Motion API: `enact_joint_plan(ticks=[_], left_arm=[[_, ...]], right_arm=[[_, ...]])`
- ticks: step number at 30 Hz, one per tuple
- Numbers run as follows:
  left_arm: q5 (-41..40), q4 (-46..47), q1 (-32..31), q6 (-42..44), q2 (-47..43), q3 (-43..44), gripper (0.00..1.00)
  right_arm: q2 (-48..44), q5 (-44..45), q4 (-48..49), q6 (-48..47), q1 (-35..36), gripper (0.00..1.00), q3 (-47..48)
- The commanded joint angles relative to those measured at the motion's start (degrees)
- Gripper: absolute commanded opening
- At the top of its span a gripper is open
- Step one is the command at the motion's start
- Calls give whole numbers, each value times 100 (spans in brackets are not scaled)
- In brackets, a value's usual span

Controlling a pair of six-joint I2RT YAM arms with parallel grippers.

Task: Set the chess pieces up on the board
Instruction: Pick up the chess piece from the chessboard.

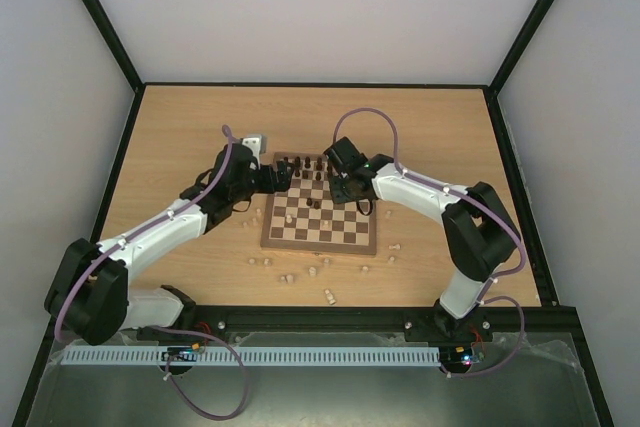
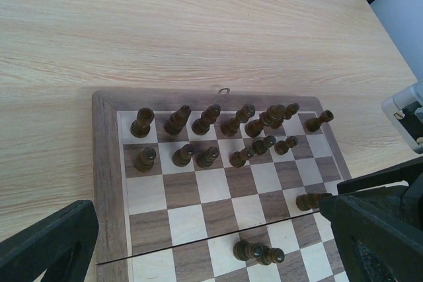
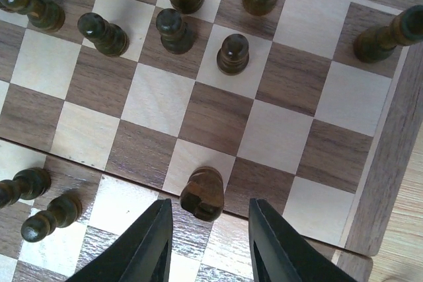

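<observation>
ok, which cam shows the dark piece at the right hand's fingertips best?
Right wrist: the dark piece sits large just ahead of the open right hand. Left wrist shows it small; top external barely resolves it.

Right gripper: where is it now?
Right wrist view: the right gripper is open over the board near its right border, with a dark piece between its fingertips, touching neither.

No writing, number, brand or sign can be read in any view. The board (image 2: pixel 106 163) shows a plain wooden frame with no legible marks along it.
</observation>
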Motion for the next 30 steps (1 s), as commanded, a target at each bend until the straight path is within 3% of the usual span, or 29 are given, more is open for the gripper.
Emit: enact_joint_plan(ticks=[1, 17, 30], left_arm=[[16, -110, -13, -18, -61, 165, 99], [51, -203, -13, -53, 159, 284, 100], [79, -260, -13, -68, 155, 335, 100]], right_arm=[[60, 18, -89, -37, 5, 33, 22], [193, -43, -30, -46, 4, 27, 46], [247, -46, -60, -55, 3, 12, 100]])
